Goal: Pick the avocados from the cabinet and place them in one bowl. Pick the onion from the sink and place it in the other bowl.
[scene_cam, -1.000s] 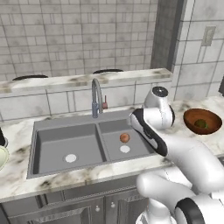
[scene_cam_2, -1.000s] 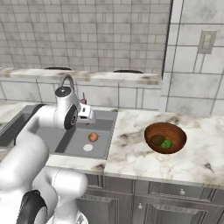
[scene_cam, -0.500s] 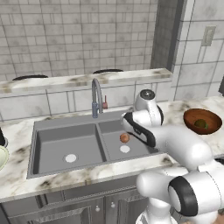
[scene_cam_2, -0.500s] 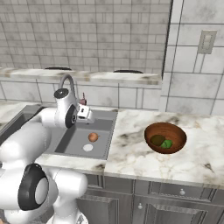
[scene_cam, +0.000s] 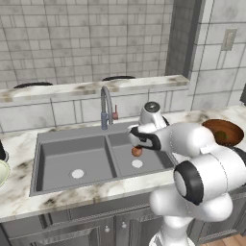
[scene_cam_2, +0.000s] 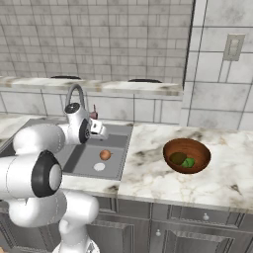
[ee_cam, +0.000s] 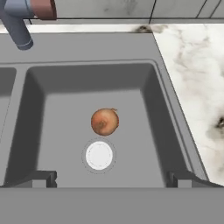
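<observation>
The orange-brown onion (ee_cam: 105,121) lies on the floor of the sink's right basin (ee_cam: 52,109), just above the white drain (ee_cam: 99,155). My gripper (ee_cam: 113,179) hangs open above it, with one fingertip on each side and nothing between them. From the base views, the gripper (scene_cam: 139,142) (scene_cam_2: 99,129) hovers over the onion (scene_cam: 137,152) (scene_cam_2: 105,154). Both avocados, olive-brown (scene_cam_2: 178,158) and green (scene_cam_2: 188,162), rest in the reddish-brown bowl (scene_cam_2: 170,148) on the counter to the right. The pale cream bowl (scene_cam: 2,172) peeks in at the far left. The cabinet shelf is out of view.
The curved grey faucet (scene_cam: 105,103) with its red lever (ee_cam: 43,8) stands behind the divider between the basins. A raised marble ledge (scene_cam: 86,89) runs along the tiled wall. Marble counter (scene_cam_2: 163,183) lies between the sink and the reddish-brown bowl.
My hand has swung left from the sink's right rim to a spot over the right basin, above the onion. The onion and the bowls have not moved.
</observation>
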